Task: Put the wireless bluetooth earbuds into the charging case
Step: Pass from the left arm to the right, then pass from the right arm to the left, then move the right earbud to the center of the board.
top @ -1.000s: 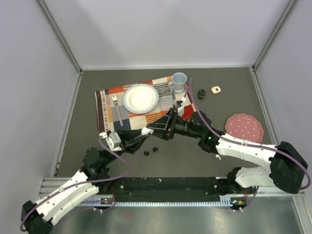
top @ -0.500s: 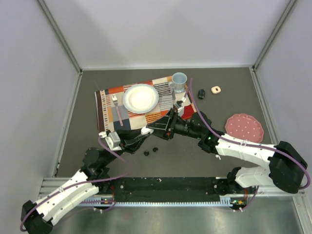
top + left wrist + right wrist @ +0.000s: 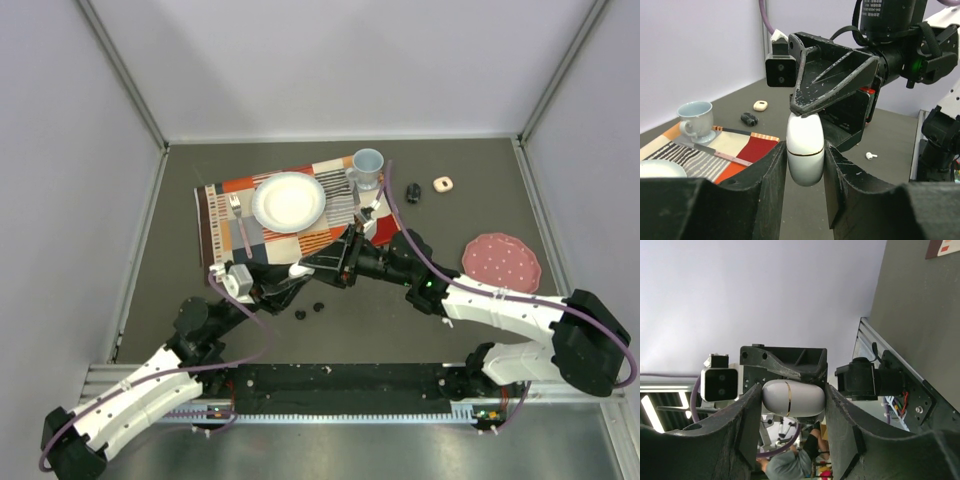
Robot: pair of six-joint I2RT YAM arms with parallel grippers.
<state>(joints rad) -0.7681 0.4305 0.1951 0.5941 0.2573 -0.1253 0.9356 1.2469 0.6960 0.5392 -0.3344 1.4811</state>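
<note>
Both pincers meet on the white case (image 3: 805, 150) at about 5 o'clock of the plate (image 3: 288, 200), over the near edge of the mat (image 3: 220, 215). The left pincer (image 3: 805, 147) has its fingers (image 3: 775, 170) pressed against the two sides of the case's lower half, with no gap showing. The right pincer (image 3: 792, 395) is closed on the other end of the case from the opposite direction, so the case is clamped between the two of them. The case is shut, a thin gold seam running round it.

Two black earbuds (image 3: 309, 310) lie on the bare tabletop (image 3: 450, 220) at 6 o'clock of the pincers, close together and apart from the case. In the left wrist view a white earbud (image 3: 870, 155) lies on the tabletop at 3 o'clock of the case, also well apart from it.

A cup (image 3: 367, 166) stands at the mat's far corner, at 2 o'clock of the plate.
</note>
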